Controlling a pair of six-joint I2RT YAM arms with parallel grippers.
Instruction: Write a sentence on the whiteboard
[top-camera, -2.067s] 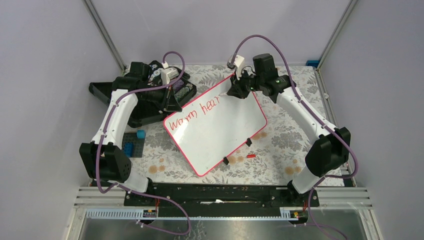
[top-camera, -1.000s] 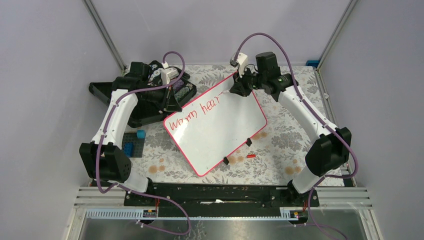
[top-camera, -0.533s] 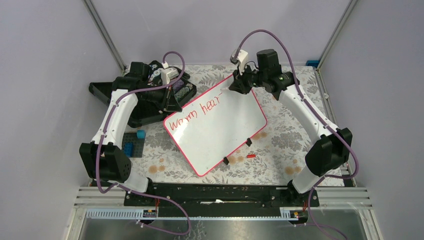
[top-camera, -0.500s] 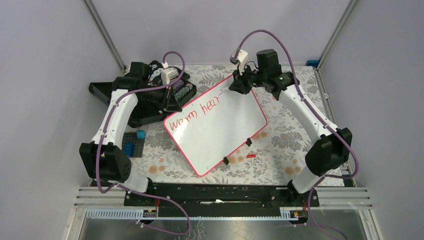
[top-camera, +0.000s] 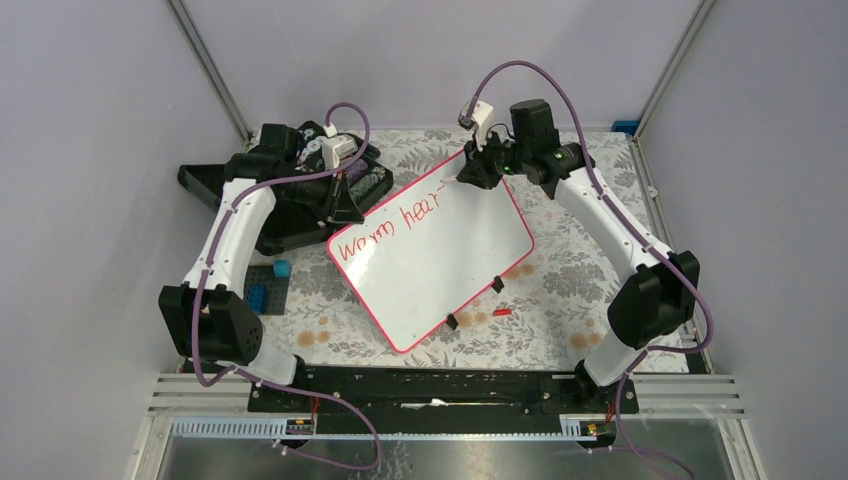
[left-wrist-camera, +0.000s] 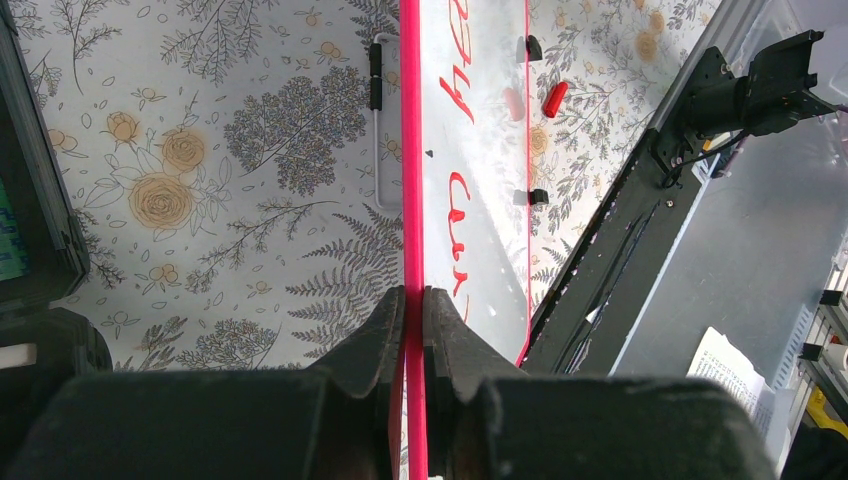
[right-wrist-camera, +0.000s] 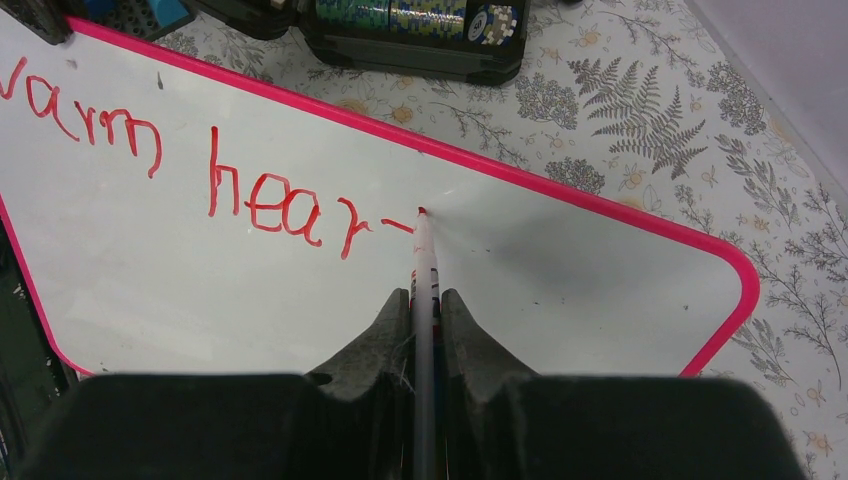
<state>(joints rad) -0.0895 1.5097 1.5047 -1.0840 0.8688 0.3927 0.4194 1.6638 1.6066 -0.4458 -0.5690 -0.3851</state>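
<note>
The whiteboard (top-camera: 440, 262) lies tilted on the floral table, pink-rimmed. The red sentence (top-camera: 385, 228) reads "Warm hear" with a short dash after it (right-wrist-camera: 250, 200). My right gripper (right-wrist-camera: 424, 305) is shut on a white marker (right-wrist-camera: 423, 262), whose red tip is just past the end of that dash. In the top view it sits over the board's far corner (top-camera: 468, 176). My left gripper (left-wrist-camera: 413, 300) is shut on the whiteboard's pink rim (left-wrist-camera: 410, 150), at the left edge (top-camera: 350, 212).
An open black case (top-camera: 300, 190) holding small items lies behind the left gripper, its edge close to the board (right-wrist-camera: 420, 25). Blue blocks (top-camera: 268, 288) sit at the left. A red cap (top-camera: 501, 312) and two black clips (top-camera: 497, 284) are at the board's near edge.
My right wrist, marker in its grip, has shifted slightly toward the far edge and then a little left. The left arm and the board have stayed still.
</note>
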